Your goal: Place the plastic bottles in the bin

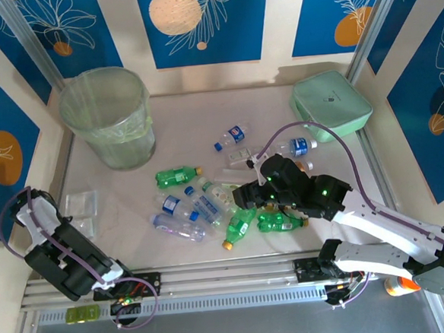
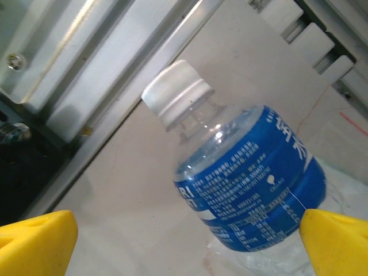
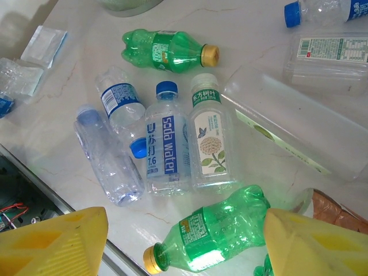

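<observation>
pick step: both my claws released, one bottle between the fingers of each; bin (image 1: pixel 130 145) stands at the back left, well apart from both.
left claw (image 2: pixel 187 230): fingers spread, gripping nothing. blue-labelled bottle (image 2: pixel 247 184) lies between them, just beside the finger at the right of the view. its white cap points up-left toward the rail (image 2: pixel 103 86), long axis diagonal. right claw (image 3: pixel 187 230): fingers spread wide over green bottle (image 3: pixel 221 227), which lies flat on the table. its gold cap points lower-left, long axis closer to my closing line than across it. next move, as i judge it: turn the right wrist so the fingers cross the body, lower, close, then carry to the bin.
</observation>
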Action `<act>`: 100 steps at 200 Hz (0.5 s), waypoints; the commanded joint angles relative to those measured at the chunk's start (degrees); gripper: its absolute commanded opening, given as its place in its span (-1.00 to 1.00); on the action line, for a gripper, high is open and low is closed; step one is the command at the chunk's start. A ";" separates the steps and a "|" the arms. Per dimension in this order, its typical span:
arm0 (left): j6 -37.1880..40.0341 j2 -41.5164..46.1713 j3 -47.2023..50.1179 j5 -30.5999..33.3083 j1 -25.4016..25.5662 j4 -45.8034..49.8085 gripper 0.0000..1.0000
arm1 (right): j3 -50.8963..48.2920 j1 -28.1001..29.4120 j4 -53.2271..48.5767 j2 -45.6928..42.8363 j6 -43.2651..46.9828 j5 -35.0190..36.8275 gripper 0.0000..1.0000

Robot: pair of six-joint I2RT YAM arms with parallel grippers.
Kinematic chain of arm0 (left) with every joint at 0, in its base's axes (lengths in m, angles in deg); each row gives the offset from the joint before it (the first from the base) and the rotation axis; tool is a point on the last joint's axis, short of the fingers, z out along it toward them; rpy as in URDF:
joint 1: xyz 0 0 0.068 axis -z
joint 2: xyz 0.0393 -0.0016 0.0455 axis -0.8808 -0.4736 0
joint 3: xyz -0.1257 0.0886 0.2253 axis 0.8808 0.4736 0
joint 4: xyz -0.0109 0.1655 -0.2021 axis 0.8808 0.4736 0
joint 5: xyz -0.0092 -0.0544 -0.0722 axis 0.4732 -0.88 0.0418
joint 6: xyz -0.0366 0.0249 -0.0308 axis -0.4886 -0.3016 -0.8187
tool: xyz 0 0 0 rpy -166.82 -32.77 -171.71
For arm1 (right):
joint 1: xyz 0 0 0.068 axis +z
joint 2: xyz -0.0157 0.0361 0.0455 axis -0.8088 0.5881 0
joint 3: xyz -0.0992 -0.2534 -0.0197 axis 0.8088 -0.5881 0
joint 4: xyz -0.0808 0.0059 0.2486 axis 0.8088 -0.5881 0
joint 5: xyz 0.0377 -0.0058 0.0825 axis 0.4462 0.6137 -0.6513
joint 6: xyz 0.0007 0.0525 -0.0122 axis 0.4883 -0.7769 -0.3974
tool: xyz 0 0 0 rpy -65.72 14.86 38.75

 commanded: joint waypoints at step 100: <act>-3.24 -15.24 -1.90 -2.67 0.10 -11.96 0.70 | 3.19 -0.22 -0.29 5.84 -0.21 -2.25 0.45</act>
